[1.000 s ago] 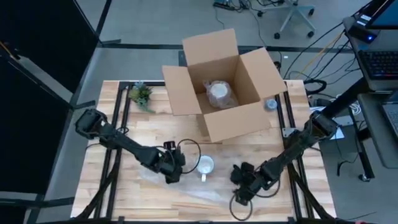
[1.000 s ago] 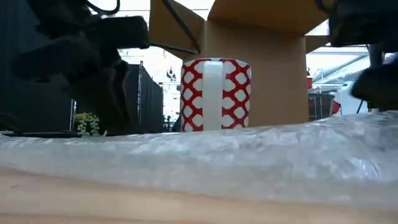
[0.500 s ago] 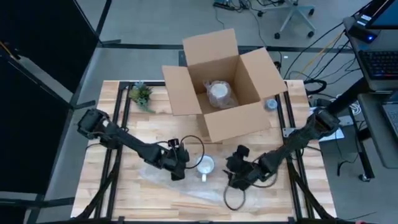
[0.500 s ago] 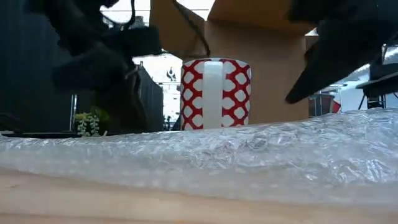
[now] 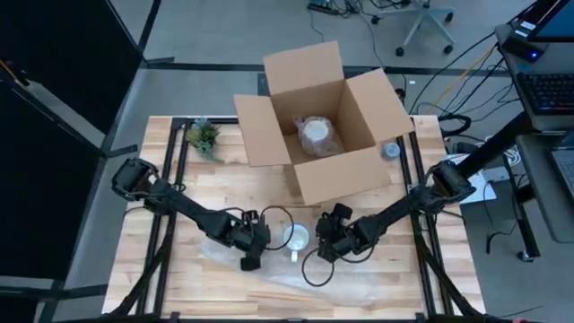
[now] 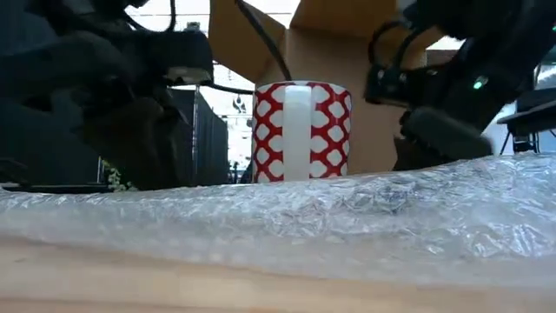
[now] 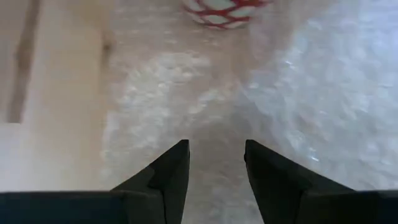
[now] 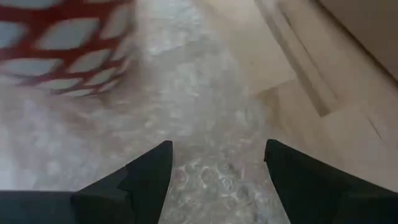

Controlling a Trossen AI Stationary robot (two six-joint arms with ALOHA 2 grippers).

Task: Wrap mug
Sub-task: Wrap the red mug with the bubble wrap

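A red mug with a white lattice pattern stands upright on a clear bubble wrap sheet spread on the wooden table; its white handle faces the near edge. My left gripper is open just left of the mug, low over the wrap, and the mug lies ahead of its fingers. My right gripper is open just right of the mug, its fingers also low over the wrap. Whether either touches the wrap cannot be told.
An open cardboard box stands behind the mug with a wrapped bundle inside. A small plant sits at the far left and a small grey item right of the box. A cable loop hangs by the right gripper.
My right gripper has moved toward the table's left and far edge, closing in on the mug from the right. My left gripper first edged toward the mug, then drew back a little toward the near edge. The mug has stayed where it was.
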